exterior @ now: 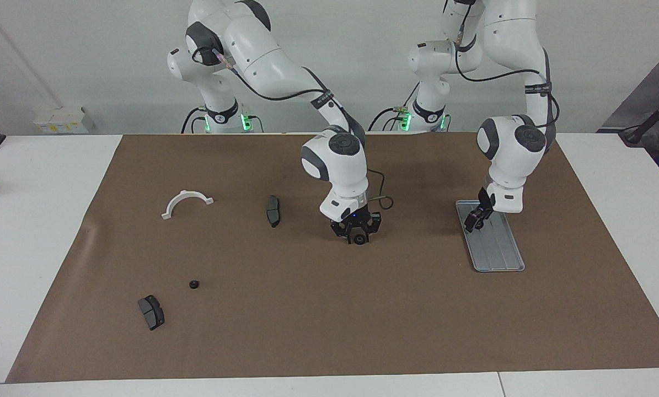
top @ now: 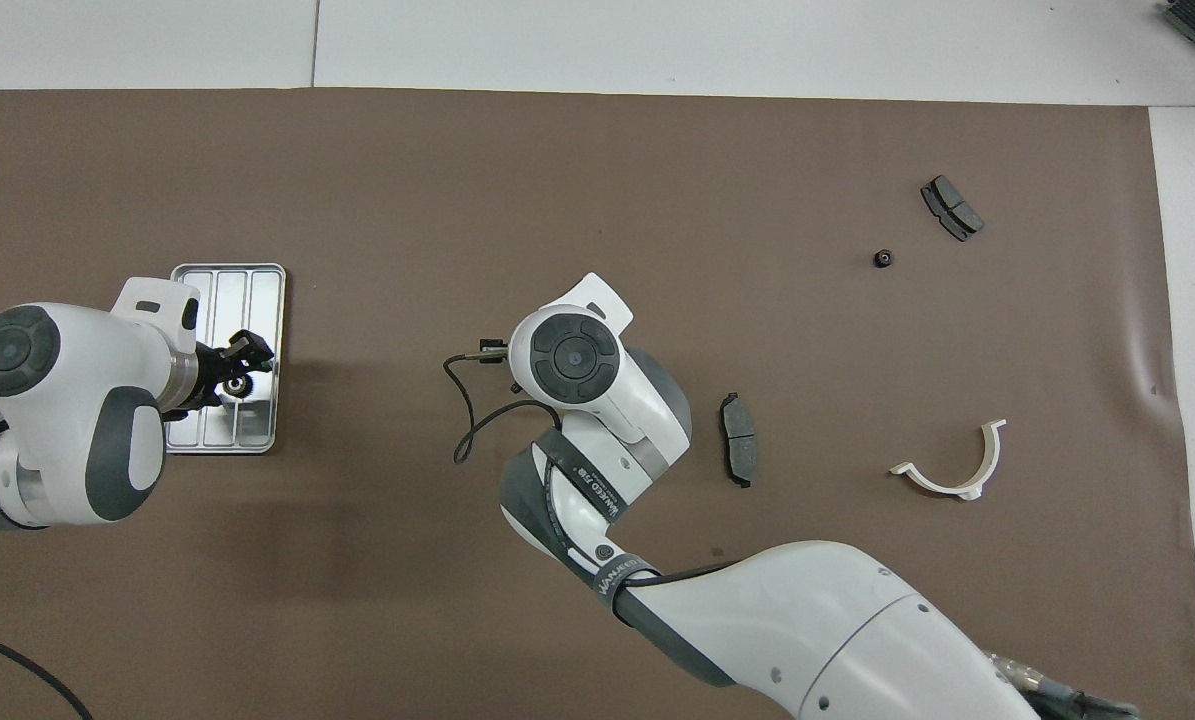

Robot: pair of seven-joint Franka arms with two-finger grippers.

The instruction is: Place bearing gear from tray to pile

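Silver ridged metal of the tray (top: 262, 285) lies directly under the left gripper (top: 240, 366), and a small toothed gear (top: 236, 385) sits in the tray right at its fingertips. Whether its fingers have met the gear I cannot tell. To do this well, centre the gear between them, settle low, then squeeze before lifting. The right gripper (exterior: 357, 234) is down around another gear (exterior: 358, 239) on the brown mat (exterior: 329, 331); whether it grips I cannot tell. A lone black gear (exterior: 193, 284) lies on the mat, well apart.
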